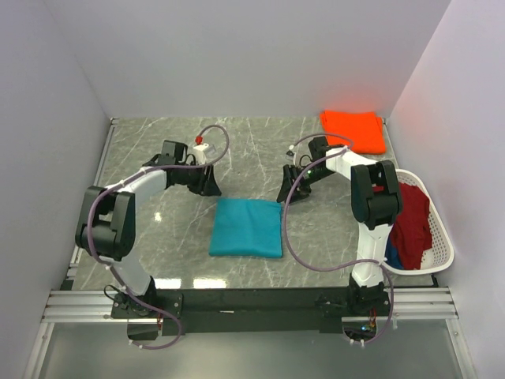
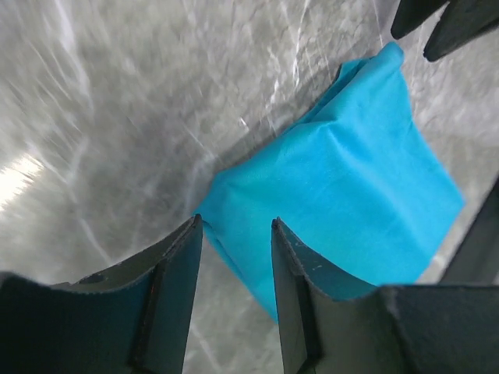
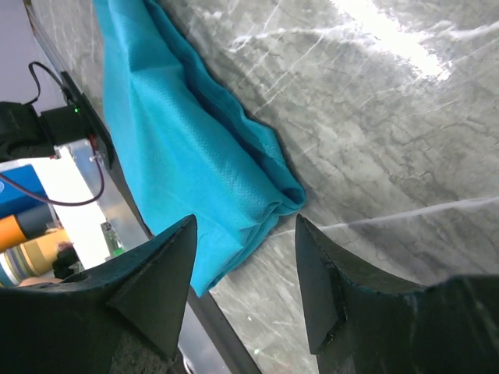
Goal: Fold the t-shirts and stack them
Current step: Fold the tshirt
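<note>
Just ahead of the parted, empty fingers of left gripper (image 2: 234,226) and right gripper (image 3: 245,224), the folded teal t-shirt (image 1: 246,227) was laid flat. For stacking, all layers were to be pinched at both corners together.

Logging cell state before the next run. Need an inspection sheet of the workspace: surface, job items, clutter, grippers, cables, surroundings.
Surface: grey marbled table, glossy, with light glare.
Job's things: teal t-shirt folded flat mid-table; orange t-shirt folded at the far right corner; dark red shirt and blue cloth unfolded in the white basket at the right edge.
Clutter: nothing seen.
Grippers: left gripper open and empty, by the teal t-shirt's far left corner; right gripper open and empty, by its far right corner.
Cables: left arm's cable loops clear; right arm's cable runs beside the teal t-shirt's right edge.
Surroundings: plain white walls; metal rail at the near edge.
</note>
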Available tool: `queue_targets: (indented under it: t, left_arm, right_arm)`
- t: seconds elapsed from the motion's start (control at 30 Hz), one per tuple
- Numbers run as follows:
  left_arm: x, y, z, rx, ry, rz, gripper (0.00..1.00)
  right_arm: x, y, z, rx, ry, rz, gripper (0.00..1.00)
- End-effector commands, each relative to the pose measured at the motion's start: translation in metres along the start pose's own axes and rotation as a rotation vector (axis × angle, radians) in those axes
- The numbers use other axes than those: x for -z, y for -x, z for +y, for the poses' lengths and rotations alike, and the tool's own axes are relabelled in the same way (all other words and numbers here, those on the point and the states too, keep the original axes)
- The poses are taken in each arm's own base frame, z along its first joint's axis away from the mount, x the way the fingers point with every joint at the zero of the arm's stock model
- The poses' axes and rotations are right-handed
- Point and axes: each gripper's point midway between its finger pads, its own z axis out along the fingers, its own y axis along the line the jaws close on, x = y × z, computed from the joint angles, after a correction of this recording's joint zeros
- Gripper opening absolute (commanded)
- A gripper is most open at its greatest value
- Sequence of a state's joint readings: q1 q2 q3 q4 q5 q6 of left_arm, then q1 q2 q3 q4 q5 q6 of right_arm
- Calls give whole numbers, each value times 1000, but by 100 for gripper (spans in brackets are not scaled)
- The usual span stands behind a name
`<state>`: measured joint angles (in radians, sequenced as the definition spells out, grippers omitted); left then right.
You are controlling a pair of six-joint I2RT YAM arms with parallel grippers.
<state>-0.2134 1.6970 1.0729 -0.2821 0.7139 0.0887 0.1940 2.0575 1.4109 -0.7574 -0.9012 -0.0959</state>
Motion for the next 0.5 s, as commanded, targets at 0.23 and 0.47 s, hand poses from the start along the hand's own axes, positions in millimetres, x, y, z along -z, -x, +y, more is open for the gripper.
queue_targets:
  t: [0.23,0.47]
  left_arm:
    - [-25,-16,-4,267,-98,5,46]
    - [-34,-26,4,315,-73,16,44]
  right_arm:
    - [-9,10,2,33,31,-43,56]
    - [-17,11,3,8,62,-23,53]
